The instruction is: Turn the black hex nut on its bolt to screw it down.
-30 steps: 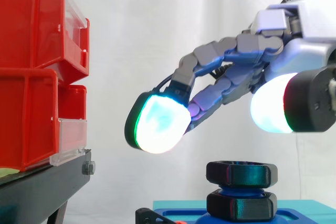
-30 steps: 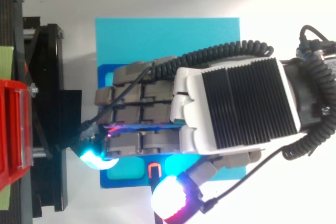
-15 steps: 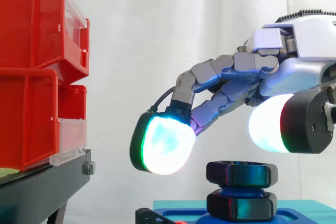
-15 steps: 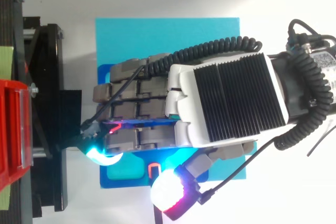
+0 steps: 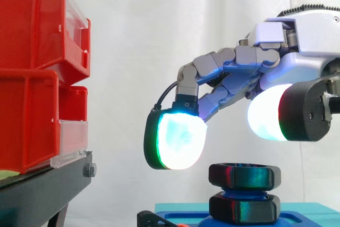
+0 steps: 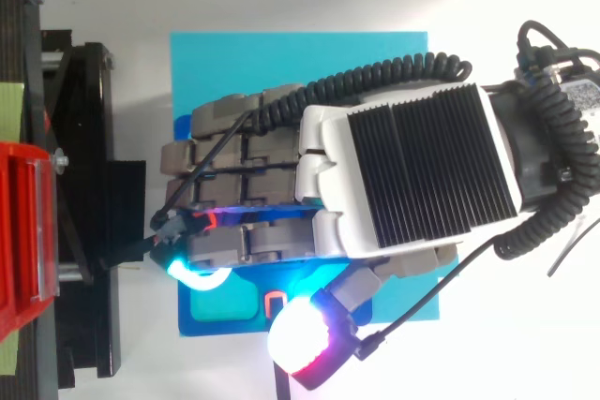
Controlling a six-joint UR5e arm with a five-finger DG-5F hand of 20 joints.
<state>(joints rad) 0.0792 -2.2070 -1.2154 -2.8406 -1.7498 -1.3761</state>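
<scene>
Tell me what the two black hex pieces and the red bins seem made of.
The upper hex piece and lower hex piece look like semi-gloss plastic, perhaps coated metal: rounded edges, soft coloured reflections. The red bins look like smooth moulded plastic, slightly shiny.

Shows a grey-and-white jointed robot hand [image 5: 297, 57] extended from the right, palm down, fingers arched downward, glowing white-green fingertip pad [image 5: 178, 139] apart from glowing thumb pad [image 5: 265, 118].

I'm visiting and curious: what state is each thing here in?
hand: open, fingers bent, hovering above the upper nut, holding nothing.
upper nut: on the bolt, gap beneath, not screwed down.
bolt: upright, thread showing between the nuts.
lower nut: down at the bolt's foot.
red bins: stacked on the black stand.
</scene>
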